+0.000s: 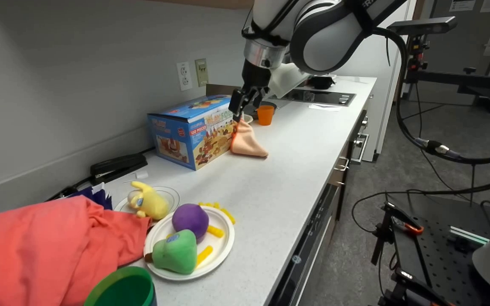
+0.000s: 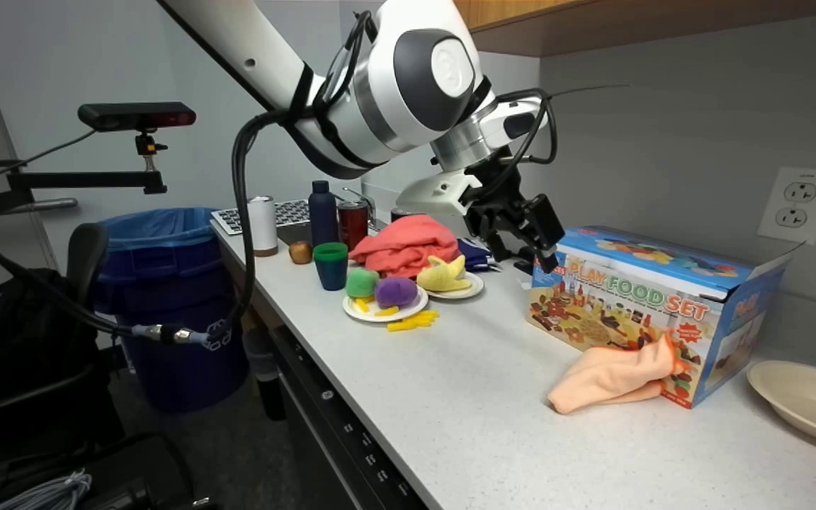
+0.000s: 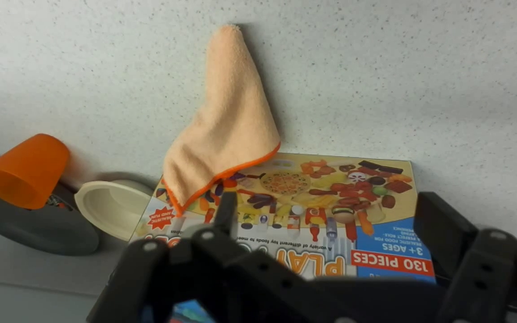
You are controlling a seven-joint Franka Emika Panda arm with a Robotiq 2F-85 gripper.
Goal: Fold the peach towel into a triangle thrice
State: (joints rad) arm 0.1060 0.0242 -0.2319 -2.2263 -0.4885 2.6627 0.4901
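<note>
Coral-red cloth [image 1: 53,250] is lying in a big heap at the far left of the white counter [image 1: 266,199] in an exterior view. Partly in front of it, a green cup [image 1: 121,293] is standing, cut off by the bottom edge. Farther back, a black stapler [image 1: 119,165] is resting near the grey wall [image 1: 100,76]. To the right, a white paper plate [image 1: 220,251] is holding a green soft pear [image 1: 176,254], a purple soft toy [image 1: 190,217] and yellow sticks [image 1: 204,256], and a yellow soft toy [image 1: 152,204] is lying just behind it. Farther right, a blue cardboard box [image 1: 192,134] printed with toy food is standing near the wall. The gripper [image 3: 328,202] is hovering near the box, tilted downward; its black fingers [image 3: 442,233] are standing spread wide, with the box's printed front showing between them in the wrist view. Right of the box, the peach towel [image 1: 247,142] is lying rumpled on the counter, apart from the fingers, its orange-hemmed edge apparently leaning against the box and its narrow end pointing away from it. Past the towel, an orange cup [image 1: 265,115] is standing near a cream bowl [image 3: 117,204] and a dark dish [image 3: 61,234]. A white robot arm [image 1: 321,51] is hanging in from the upper right.
</note>
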